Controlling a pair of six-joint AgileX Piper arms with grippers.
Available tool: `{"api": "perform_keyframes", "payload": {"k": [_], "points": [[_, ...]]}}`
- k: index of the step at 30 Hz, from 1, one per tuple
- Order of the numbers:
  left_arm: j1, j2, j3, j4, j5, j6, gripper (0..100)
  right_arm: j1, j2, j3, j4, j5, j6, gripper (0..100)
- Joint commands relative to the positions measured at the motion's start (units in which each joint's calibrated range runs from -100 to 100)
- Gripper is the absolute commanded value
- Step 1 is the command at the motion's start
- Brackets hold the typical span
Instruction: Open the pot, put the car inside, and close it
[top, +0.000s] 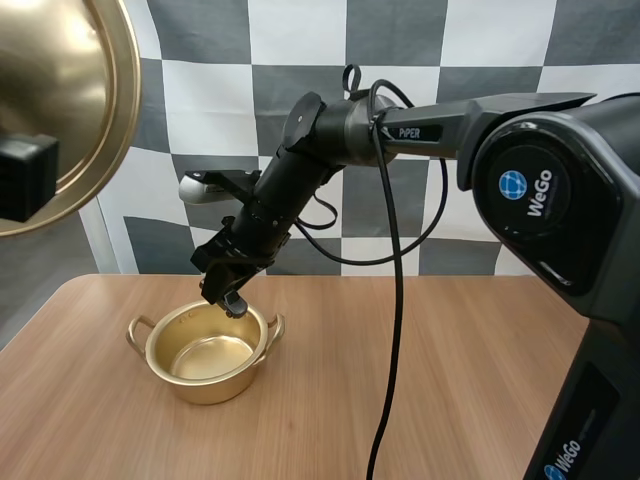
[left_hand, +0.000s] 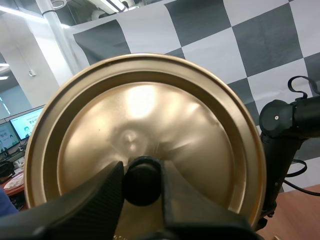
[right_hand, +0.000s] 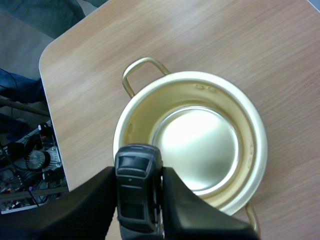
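- Pinching a dark toy car (right_hand: 137, 192), the right gripper (right_hand: 137, 172) has its two fingers (right_hand: 97, 200) closed on the car's sides. The car is over the near rim of the open gold pot (right_hand: 250, 125).
- The right wrist view looks straight down into the pot and shows its shiny bottom and both loop handles (right_hand: 142, 65). The car's lower end is cut off by the frame edge.
- In the high view the car (top: 235, 303) is only a small grey bit under the right gripper (top: 228, 295), left of centre, above the pot (top: 160, 335) on the wooden table (top: 450, 380).
- The left gripper (left_hand: 141, 165) clamps the black knob (left_hand: 142, 182) of the gold lid (left_hand: 150, 115), held up off the pot.
- In the high view the lid (top: 70, 90) sits at upper left, cut by the frame edges.
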Motion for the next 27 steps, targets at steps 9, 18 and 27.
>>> {"api": "perform_keyframes", "payload": {"k": [9,18,27], "points": [[0.05,0.0,0.0,0.0,0.0,0.0,0,0.7,4.6,0.0,2.7,0.1,-2.6,0],[0.05,-0.4,0.0,0.0,0.0,0.0,0,1.0,8.7,-0.4,2.8,0.1,-5.3,0],[0.05,-0.4,0.0,0.0,0.0,0.3,0,1.8,13.7,-5.4,3.4,0.1,-5.4,0]]}}
